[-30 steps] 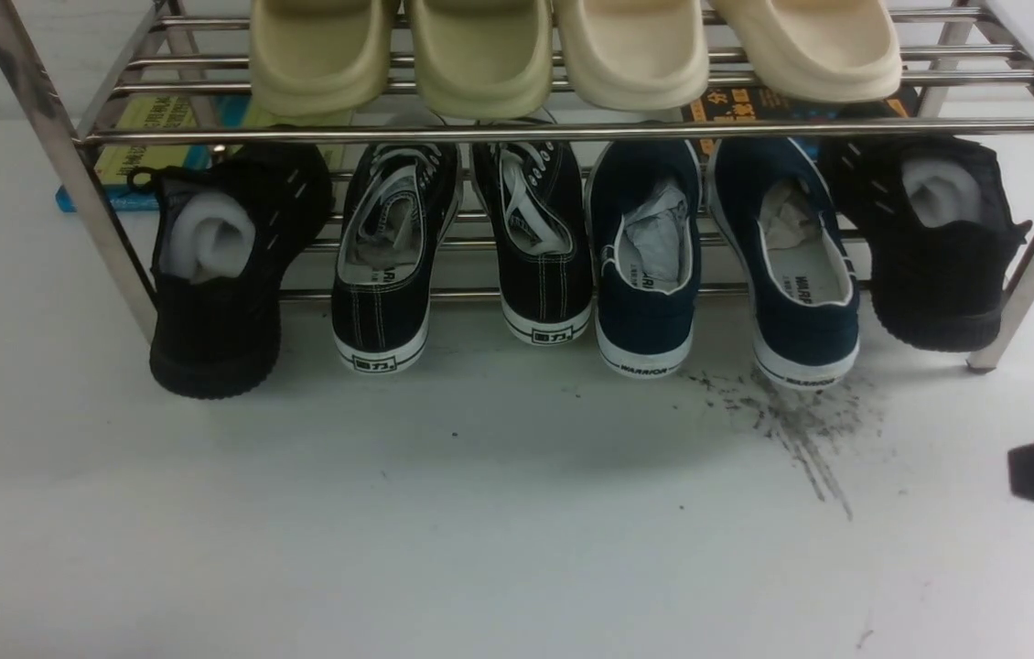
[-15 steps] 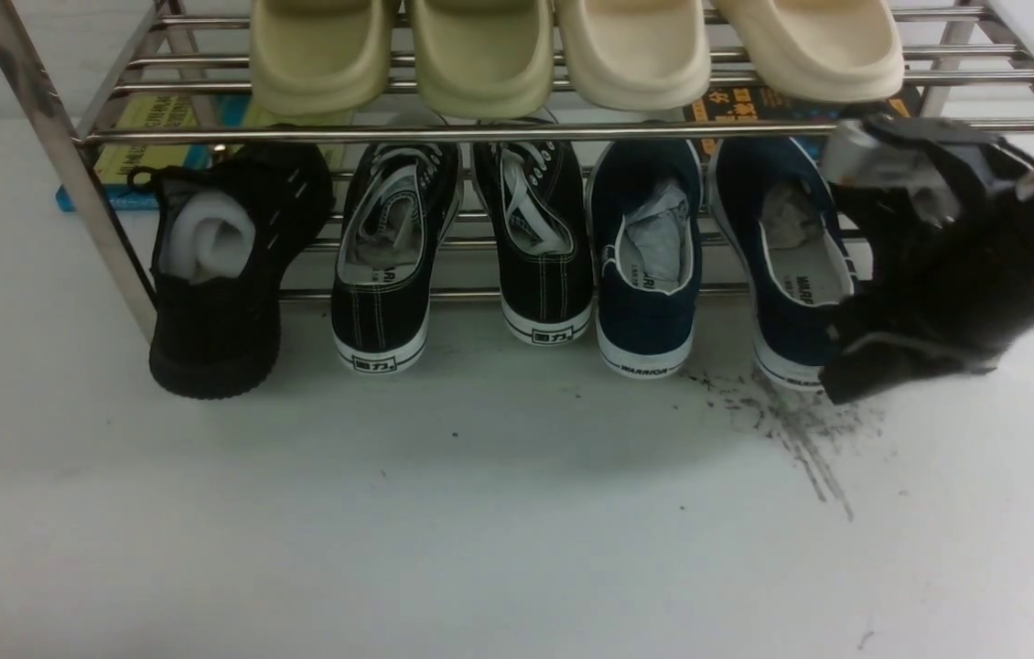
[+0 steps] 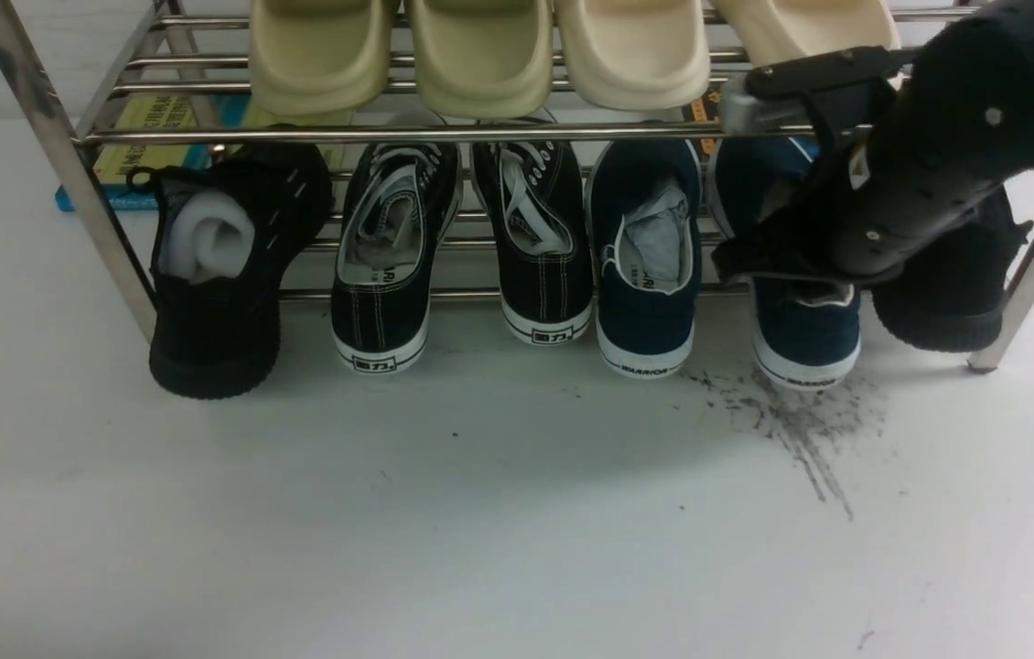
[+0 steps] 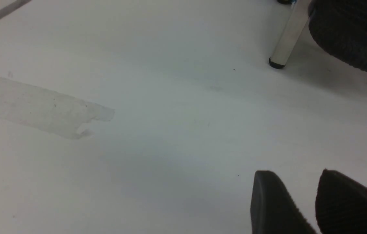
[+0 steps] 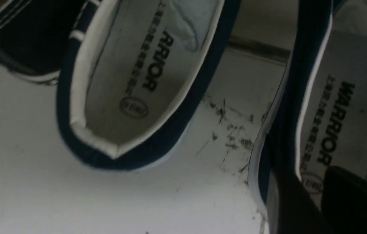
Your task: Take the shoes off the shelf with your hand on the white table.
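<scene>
Two navy shoes stand heels out on the lower tier of the chrome shelf (image 3: 444, 134), the left one (image 3: 645, 302) beside the right one (image 3: 805, 339). My right gripper (image 3: 750, 258) hangs over the mouth of the right navy shoe and hides its opening. In the right wrist view both navy shoes (image 5: 138, 84) (image 5: 339, 107) show their WARRIOR insoles. The right gripper (image 5: 313, 185) is open there, one finger over that shoe's near side wall and the other above its insole. My left gripper (image 4: 295, 177) is open over the bare white table (image 3: 480, 513).
All-black knit shoes (image 3: 215, 275) (image 3: 947, 284) sit at both ends of the lower tier, with black lace-ups (image 3: 389, 265) (image 3: 535, 247) between. Beige slippers (image 3: 480, 55) fill the top tier. Books (image 3: 151, 137) lie behind. A shelf leg (image 4: 287, 39) stands ahead of the left gripper.
My right arm came in from the right edge, swung up and left over the right navy shoe, and its jaws opened. The shoes have not moved.
</scene>
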Motion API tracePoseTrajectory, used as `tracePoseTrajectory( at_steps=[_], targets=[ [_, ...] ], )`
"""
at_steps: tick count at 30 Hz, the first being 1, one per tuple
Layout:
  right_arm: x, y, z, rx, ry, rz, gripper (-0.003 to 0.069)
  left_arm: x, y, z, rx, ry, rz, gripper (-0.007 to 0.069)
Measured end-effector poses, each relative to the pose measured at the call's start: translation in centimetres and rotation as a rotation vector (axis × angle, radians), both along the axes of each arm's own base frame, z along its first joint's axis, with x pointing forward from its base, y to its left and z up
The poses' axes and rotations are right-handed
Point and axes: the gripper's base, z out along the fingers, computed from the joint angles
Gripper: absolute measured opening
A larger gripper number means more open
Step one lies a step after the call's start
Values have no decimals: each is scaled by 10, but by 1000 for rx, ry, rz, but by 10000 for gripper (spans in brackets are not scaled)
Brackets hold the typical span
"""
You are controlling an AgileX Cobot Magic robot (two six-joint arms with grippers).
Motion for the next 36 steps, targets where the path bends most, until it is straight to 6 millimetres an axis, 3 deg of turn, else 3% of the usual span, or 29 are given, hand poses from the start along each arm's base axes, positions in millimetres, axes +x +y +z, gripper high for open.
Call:
tracePoseTrajectory(
  at_steps=[5,13,15,20,22,28,29,30,35,36],
  targets=[
    [16,2,-15,-28,-60,-25,330,0,0,0,0,0,0,242],
    [29,6,-39,-68,-51,-22,337,0,0,0,0,0,0,242],
    [30,7,-43,-75,-44,-22,300,0,0,0,0,0,0,242],
    [28,6,-39,-95,-18,-27,26,0,0,0,0,0,0,242],
    [26,5,-35,-104,-10,-27,17,0,0,0,0,0,0,242],
    [-6,-5,8,-87,83,-31,17,0,0,0,0,0,0,242],
    [-22,-4,22,-78,114,2,17,0,0,0,0,0,0,242],
    [-23,-5,24,-79,117,1,17,0,0,0,0,0,0,242],
    [-76,12,53,-85,208,117,17,0,0,0,0,0,0,242],
    [-77,13,54,-83,204,123,17,0,0,0,0,0,0,242]
  ],
)
